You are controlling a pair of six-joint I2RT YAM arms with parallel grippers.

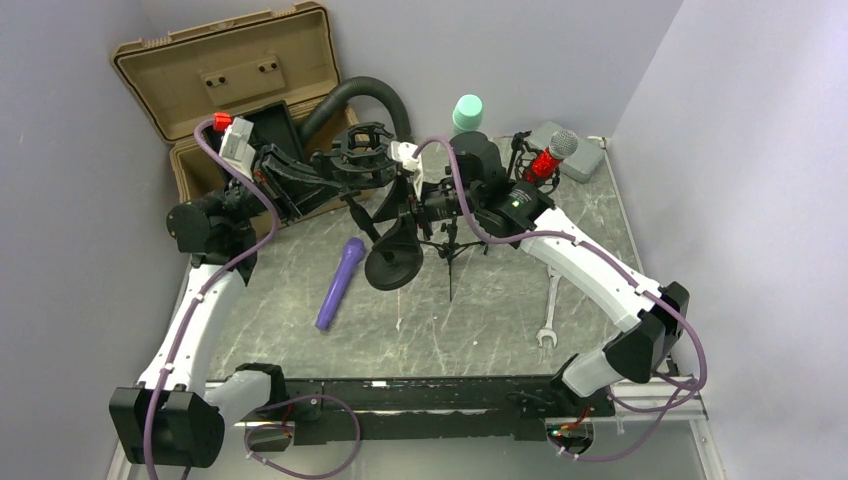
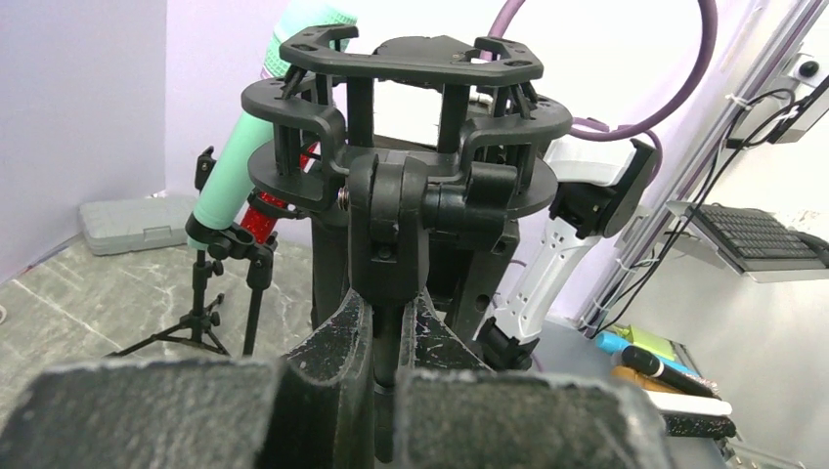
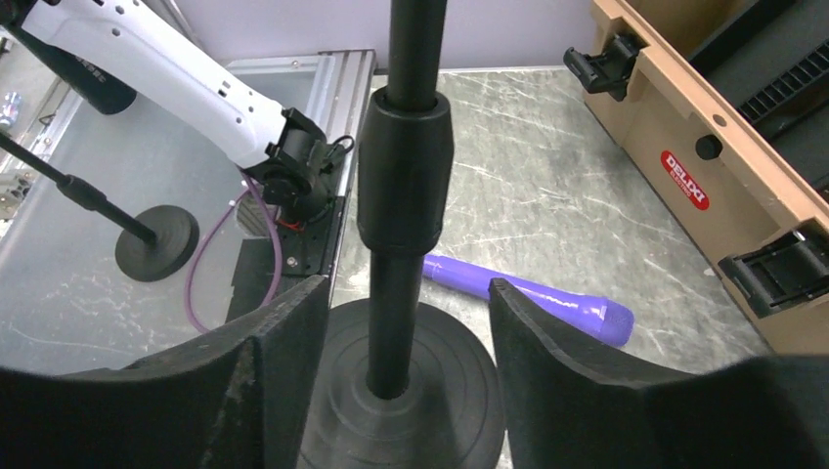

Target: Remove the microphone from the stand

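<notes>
- The purple plastic microphone (image 1: 340,283) is seen out of the stand, lying flat on the table at 8 o'clock of the stand's base.
- The black metal microphone stand with a round base (image 1: 393,262) is topped by a black shock mount (image 2: 406,117), in which nothing is held.
- The stand's thin rod just under the mount is pinched by the left gripper (image 2: 391,337), its jaws almost together.
- The right gripper (image 3: 406,322) is spread wide to either side of the lower pole, and nothing is gripped.
- The open tan hard case (image 1: 190,165) at 10 o'clock holds a black insert (image 1: 270,125) and a black ribbed hose (image 1: 365,95).
- A closed grey case (image 1: 585,160) is set at 1 o'clock, beside a red microphone (image 1: 548,158) on a tripod.
- A silver spanner (image 1: 549,312) lies at 4 o'clock on the grey marble-patterned tabletop (image 1: 480,320), which is enclosed by pale lavender walls (image 1: 740,150).
</notes>
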